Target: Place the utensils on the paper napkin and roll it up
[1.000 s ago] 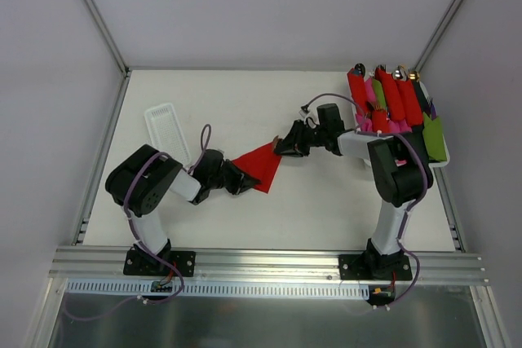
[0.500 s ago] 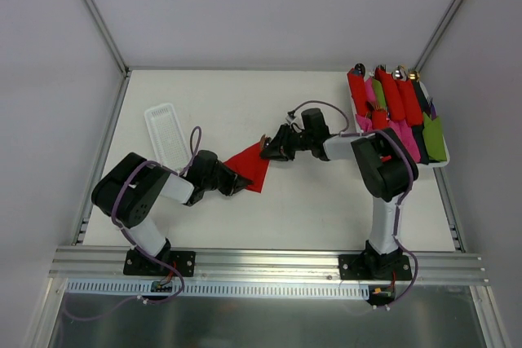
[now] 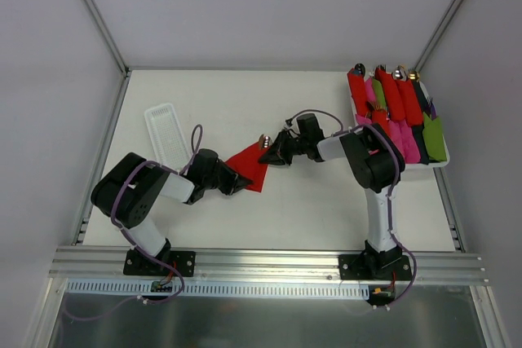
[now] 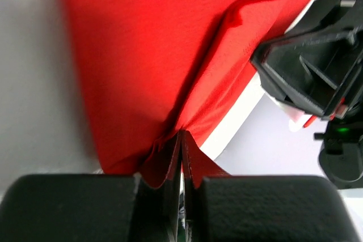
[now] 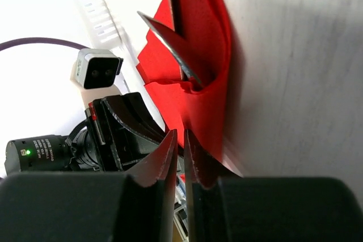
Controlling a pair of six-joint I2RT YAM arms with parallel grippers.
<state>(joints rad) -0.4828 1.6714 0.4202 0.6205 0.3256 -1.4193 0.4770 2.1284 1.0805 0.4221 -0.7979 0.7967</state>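
The red paper napkin (image 3: 249,170) lies partly folded between my two grippers near the table's middle. My left gripper (image 3: 236,182) is shut on its near-left edge; in the left wrist view the napkin (image 4: 142,55) folds into the closed jaws (image 4: 181,137). My right gripper (image 3: 272,152) is shut on the napkin's far-right corner (image 5: 204,38), with the jaws (image 5: 179,135) pressed together. A silvery utensil blade (image 5: 170,43) pokes from the napkin's fold. A shiny spoon head (image 3: 263,141) shows just above the napkin. The rest of the utensils is hidden in the fold.
A white ribbed tray (image 3: 167,132) lies at the left. A tray (image 3: 440,162) at the right holds several red, pink and green rolled bundles (image 3: 395,95). The left arm's camera and body (image 5: 85,128) sit close to my right gripper.
My right gripper has moved left with the napkin's corner, folding the sheet narrower over the utensils. My left gripper shifted slightly left and kept its hold.
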